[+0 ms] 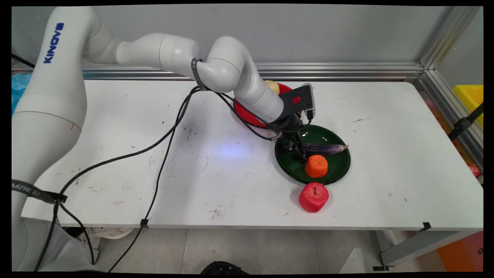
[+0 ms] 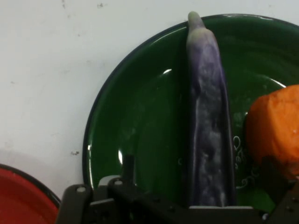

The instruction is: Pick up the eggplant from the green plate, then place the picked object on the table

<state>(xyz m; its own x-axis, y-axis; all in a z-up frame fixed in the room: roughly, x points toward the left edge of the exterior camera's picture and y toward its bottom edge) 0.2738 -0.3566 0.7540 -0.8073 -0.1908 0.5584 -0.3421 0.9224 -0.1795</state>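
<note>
You've got the gripper down low in the green plate, at the thick end of the purple eggplant. In the hand view the eggplant runs straight up from between the linkage toward the plate rim, its tip just over the far edge. One finger stands clear to its left with green plate showing between them; the other side is mostly hidden near the orange fruit. So the hand looks spread, straddling the eggplant without clamping it — nothing visibly lifted or held.

Handling, as a guess: the eggplant looks like a light foam or plastic prop, long, rounded, with a smooth, slightly glossy skin, so it could roll or slip in a narrow pinch. Take it across the thick part away from the stem end, where the fingers already sit, not at the tapered tip. The plate looks hard and glossy — the eggplant could slide on it.

Around it: the orange fruit sits on the same plate just beside the eggplant, close to the gripper's side. A red apple stands on the white table just off the plate's near rim. Behind the wrist is a red plate with a yellowish fruit, mostly hidden by the arm.
</note>
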